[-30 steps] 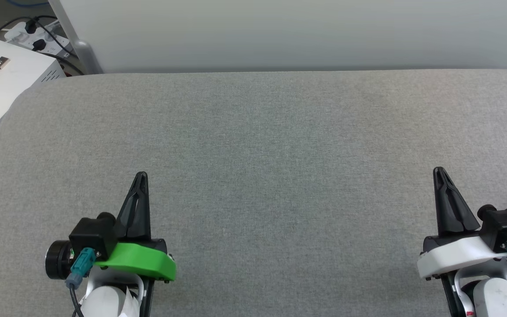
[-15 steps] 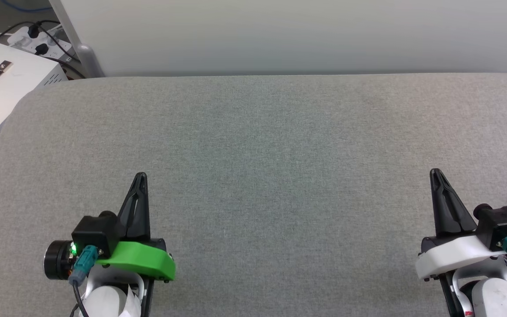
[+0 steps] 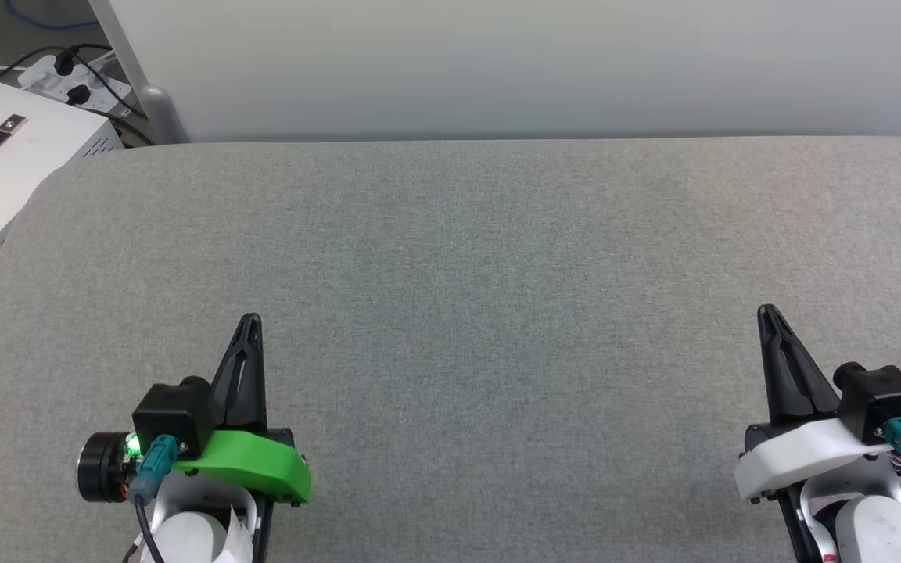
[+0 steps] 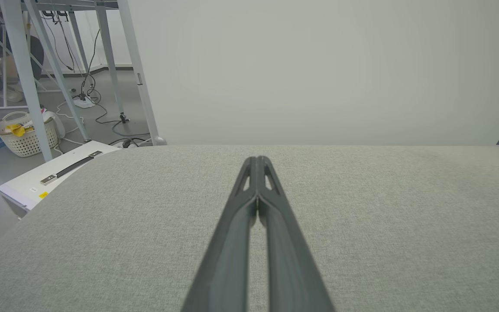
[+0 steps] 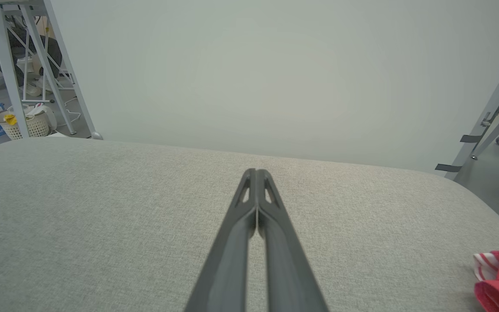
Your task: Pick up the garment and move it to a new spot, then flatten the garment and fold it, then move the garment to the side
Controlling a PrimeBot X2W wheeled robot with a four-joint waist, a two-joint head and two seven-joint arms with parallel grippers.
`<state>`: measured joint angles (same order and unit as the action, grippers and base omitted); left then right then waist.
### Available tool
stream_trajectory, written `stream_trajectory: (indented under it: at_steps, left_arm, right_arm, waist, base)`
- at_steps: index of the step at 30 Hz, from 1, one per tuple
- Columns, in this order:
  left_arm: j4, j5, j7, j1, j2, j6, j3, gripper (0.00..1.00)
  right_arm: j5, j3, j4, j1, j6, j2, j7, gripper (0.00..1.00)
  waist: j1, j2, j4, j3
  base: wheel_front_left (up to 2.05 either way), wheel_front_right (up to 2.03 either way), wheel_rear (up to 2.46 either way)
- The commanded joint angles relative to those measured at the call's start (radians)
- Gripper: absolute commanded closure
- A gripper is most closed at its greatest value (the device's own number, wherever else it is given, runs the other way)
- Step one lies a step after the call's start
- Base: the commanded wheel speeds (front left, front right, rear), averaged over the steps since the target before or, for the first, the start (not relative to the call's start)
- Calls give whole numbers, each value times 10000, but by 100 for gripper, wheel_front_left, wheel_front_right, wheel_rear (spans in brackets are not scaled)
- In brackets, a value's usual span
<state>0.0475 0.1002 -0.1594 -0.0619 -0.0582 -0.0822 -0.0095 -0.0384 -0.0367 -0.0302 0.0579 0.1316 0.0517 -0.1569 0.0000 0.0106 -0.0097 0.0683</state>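
Red garment (image 5: 498,281) at right edge of grey surface (image 3: 450,274); left hand (image 3: 249,320) and right hand (image 3: 766,311) pressed together, empty.

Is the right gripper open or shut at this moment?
Shut: the right gripper has its two dark fingers pressed together at the tips, holding nothing.

Bright even light, soft shadows, sharp, wide-angle wrist views

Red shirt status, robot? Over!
Left gripper, right gripper: shut, holding nothing. Garment bunched at table right edge, untouched. Nothing blocking.
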Motion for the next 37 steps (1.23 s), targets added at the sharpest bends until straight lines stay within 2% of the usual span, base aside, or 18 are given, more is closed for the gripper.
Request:
stream_trajectory:
  at_steps: [1, 37]
  left_arm:
    - [-69, -101, 59, 182, 30, 98, 27, 100]
    - [-260, -526, 783, 388, 54, 439, 59, 100]
  right_arm:
    - [39, 23, 59, -190, -4, -6, 55, 100]
    - [202, 185, 174, -374, -6, -10, 769, 100]
  waist:
    - [0, -42, 2, -13]
    - [0, -72, 47, -329]
  base:
    - [0, 0, 0]
    - [0, 0, 0]
